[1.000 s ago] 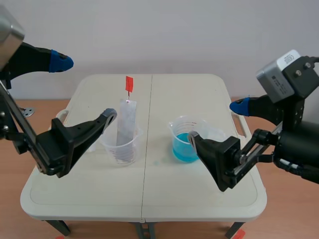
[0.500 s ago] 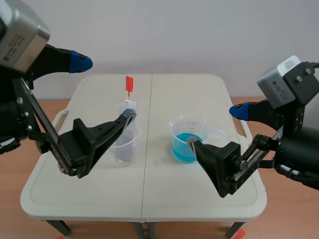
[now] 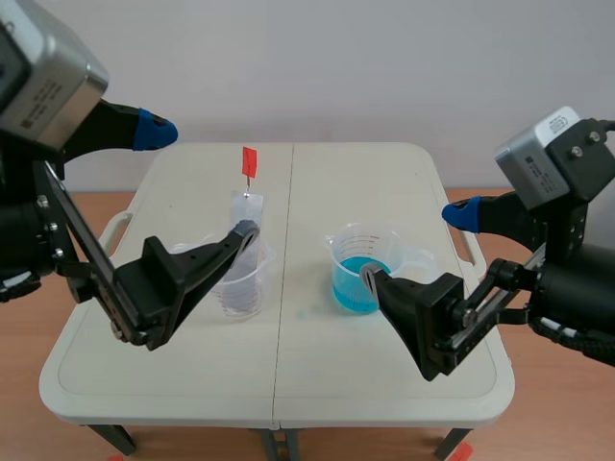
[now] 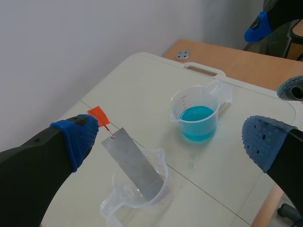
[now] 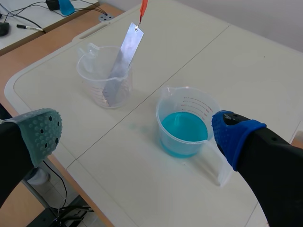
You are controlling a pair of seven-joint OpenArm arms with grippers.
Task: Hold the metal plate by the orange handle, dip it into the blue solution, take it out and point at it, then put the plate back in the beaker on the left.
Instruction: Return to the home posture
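Observation:
A grey metal plate [image 3: 244, 230] with an orange handle [image 3: 249, 161] stands leaning in a clear beaker [image 3: 238, 280] on the table's left half; the plate [image 4: 133, 162] and handle [image 4: 99, 115] lie ahead of my left gripper [image 4: 170, 142], which is open above them. A clear beaker of blue solution [image 3: 359, 270] stands on the right half. My right gripper [image 3: 415, 242] is open beside that beaker; in the right wrist view the blue beaker [image 5: 185, 126] sits between the fingers and the plate [image 5: 122, 59] lies further ahead.
The cream folding table [image 3: 288, 384] has a centre seam and carry handles at its sides. A wooden tabletop shows around it. Cables and a small blue item [image 5: 66, 6] lie on a surface beyond the table's left side.
My left arm has swung in toward the plate's beaker, its lower finger now in front of the beaker. The right arm shifted slightly at first, then held still.

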